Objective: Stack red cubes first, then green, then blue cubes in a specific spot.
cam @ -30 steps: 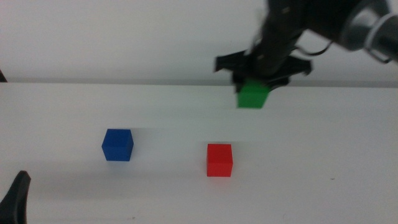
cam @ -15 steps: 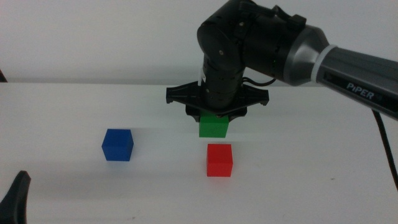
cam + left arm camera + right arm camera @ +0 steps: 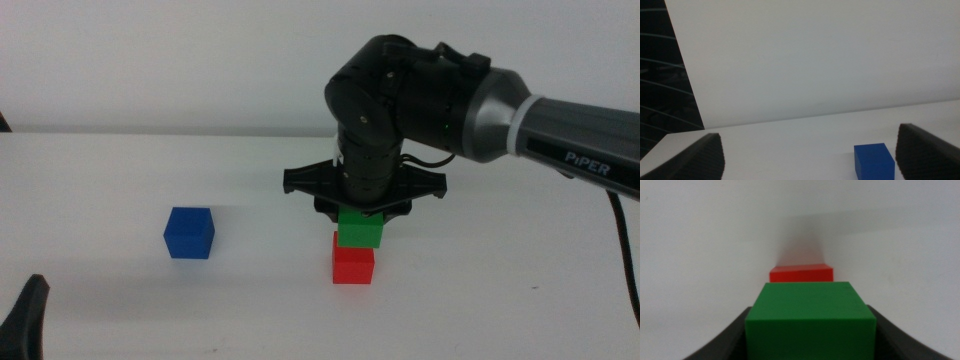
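Green cube (image 3: 359,229) now held above red cube (image 3: 353,265).

Right gripper (image 3: 361,212) is clamped on the green cube (image 3: 360,228), sitting directly over the red cube (image 3: 353,264); that stack column is blocked from above by the arm itself. I see open white table (image 3: 500,290) all around the stack. Blue cube (image 3: 189,232) stands well apart to the left, nothing over it, clear from every side. Left gripper (image 3: 27,320) waits at the near left edge, jaws spread wide, bare table between it and the blue cube.
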